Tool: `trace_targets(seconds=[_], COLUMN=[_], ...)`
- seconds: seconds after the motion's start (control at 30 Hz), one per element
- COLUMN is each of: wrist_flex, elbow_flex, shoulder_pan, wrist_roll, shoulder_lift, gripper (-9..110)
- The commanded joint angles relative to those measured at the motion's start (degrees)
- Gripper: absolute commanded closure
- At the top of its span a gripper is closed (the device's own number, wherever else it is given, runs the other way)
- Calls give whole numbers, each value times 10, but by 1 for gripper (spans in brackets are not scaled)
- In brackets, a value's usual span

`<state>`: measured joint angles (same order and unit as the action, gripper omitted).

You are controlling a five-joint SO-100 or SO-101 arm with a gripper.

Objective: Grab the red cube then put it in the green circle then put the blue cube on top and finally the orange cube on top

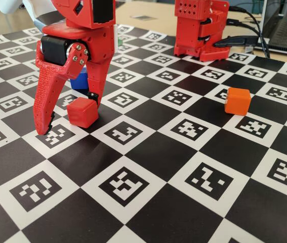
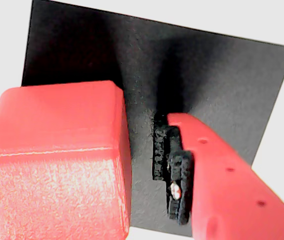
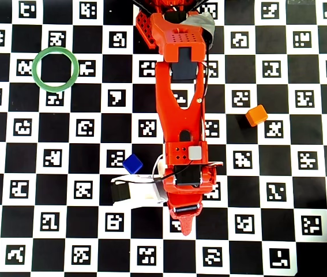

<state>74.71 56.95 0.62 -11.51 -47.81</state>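
Observation:
The red cube [image 1: 82,112] sits on the checkered board between the two fingers of my red gripper [image 1: 69,113], which is open and low over the board. The right finger stands just beside the cube and the curved left finger stands well clear of it. In the wrist view the red cube [image 2: 56,160] fills the left, with a narrow gap to the black-padded finger [image 2: 222,170]. The blue cube [image 1: 80,81] lies just behind the gripper and also shows in the overhead view [image 3: 132,163]. The orange cube [image 1: 237,100] lies far right. The green circle [image 3: 34,68] lies top left in the overhead view. There my gripper [image 3: 185,219] hides the red cube.
The arm's red base [image 1: 200,28] stands at the back of the board, with cables and a laptop [image 1: 285,30] behind it to the right. A white camera mount [image 3: 131,190] sticks out left of the wrist in the overhead view. The board is printed with marker squares.

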Motion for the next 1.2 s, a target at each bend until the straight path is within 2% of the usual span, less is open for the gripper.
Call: trace_targets(seconds=[0.0,1.17], wrist_flex=[-6,-11], elbow_flex=[-12,-12], shoulder_pan=[-5,7], wrist_roll=[-21,-32], shoulder_lift=[-25,-24], gripper=[52,53])
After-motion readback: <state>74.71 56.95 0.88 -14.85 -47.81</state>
